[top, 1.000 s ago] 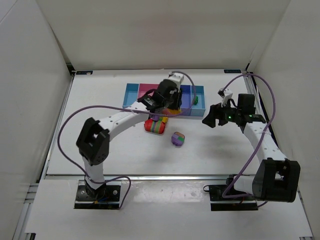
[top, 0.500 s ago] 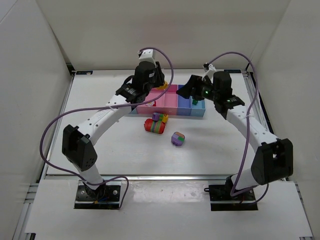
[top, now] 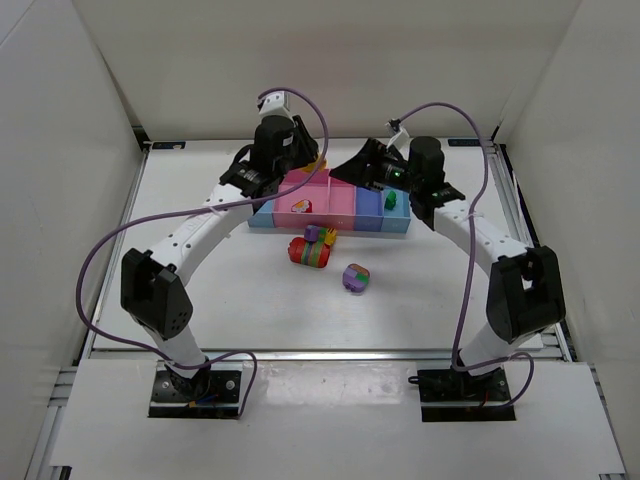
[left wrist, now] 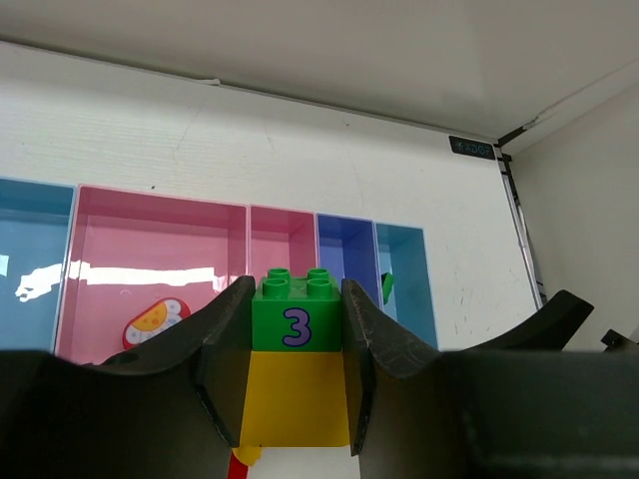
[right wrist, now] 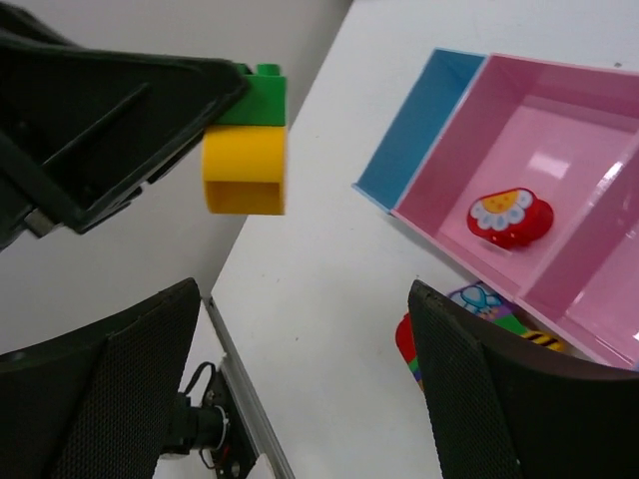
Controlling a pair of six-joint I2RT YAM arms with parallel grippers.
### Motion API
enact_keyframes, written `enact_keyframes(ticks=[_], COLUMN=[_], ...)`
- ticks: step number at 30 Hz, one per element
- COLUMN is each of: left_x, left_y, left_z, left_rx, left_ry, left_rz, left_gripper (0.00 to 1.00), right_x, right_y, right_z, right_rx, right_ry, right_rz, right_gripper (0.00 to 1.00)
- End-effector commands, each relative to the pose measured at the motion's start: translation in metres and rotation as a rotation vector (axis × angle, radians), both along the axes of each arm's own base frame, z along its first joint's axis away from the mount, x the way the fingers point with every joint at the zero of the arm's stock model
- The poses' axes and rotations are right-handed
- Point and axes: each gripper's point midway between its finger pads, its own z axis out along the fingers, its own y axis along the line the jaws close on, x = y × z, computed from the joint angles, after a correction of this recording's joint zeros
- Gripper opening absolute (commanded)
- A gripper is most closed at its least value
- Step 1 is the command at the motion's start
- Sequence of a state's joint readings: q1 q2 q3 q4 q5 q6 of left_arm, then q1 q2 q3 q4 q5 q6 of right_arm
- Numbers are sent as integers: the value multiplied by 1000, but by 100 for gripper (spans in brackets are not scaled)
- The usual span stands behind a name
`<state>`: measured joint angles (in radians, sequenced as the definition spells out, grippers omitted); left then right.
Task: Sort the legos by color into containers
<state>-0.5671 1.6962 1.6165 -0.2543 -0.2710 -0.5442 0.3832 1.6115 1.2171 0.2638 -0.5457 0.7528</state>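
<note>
Legos lie loose on the white table (top: 200,290), nearest the arm bases. One is a purple and green chunk (top: 356,277). A little farther back and to the left lies a red and green chunk (top: 309,252), with a small yellow and purple piece (top: 322,236) close behind it. It is hard to tell if those two touch.

Behind them stands the row of containers (top: 262,205). From left to right it goes light blue, wide pink, narrow pink, dark blue, light blue. A red piece (top: 301,206) with a white and yellow picture lies in the wide pink bin. A green piece (top: 391,200) sits in the light blue bin at the right end, by its left wall.

Farthest back, both arms reach over the row. The left gripper (left wrist: 295,299) is squeezed tight on a green and yellow brick (left wrist: 296,389). The green part is on top and has a purple 3 on it. The brick hangs in the air by the far side of the wide pink bin and touches nothing else. The right gripper (right wrist: 300,299) faces it from the right, near but apart. Its fingers are spread wide and hold nothing.
</note>
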Motion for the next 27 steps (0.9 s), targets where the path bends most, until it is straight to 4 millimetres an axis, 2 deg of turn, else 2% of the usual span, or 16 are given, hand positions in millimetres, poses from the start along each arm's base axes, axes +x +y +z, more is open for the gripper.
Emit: enact_keyframes(ticks=[1,6,7,9,11,16,27], left_x=[-3,-5,-5,-6,-7,-8,-17], left_y=[-2,-3,-2,-5,-6,-10,-23], left_z=[29,24,24,22,21,20,23], left_rx=[-76,-74,-76,-77,-79,-78,-94], left_ry=[-37,-28,-29,-23,-22,-22,-23], left_rz=[-27,-34,-35,-45,-49,-63,-107], left_gripper=[10,10,10,10,10,10,10], right_x=[-10,-10,-9,-8,-8,2,14], right_y=[18,29,31,38,43,45,46], right_z=[47,49,55,49,53,44,31], right_rx=[111,114,116,99,96,81,32], right_ry=[-144,-148,-162,-151,-157,-134,-128], right_rz=[129,158,160,163,164,134,87], right_gripper=[88,90,91,91,91,90,80])
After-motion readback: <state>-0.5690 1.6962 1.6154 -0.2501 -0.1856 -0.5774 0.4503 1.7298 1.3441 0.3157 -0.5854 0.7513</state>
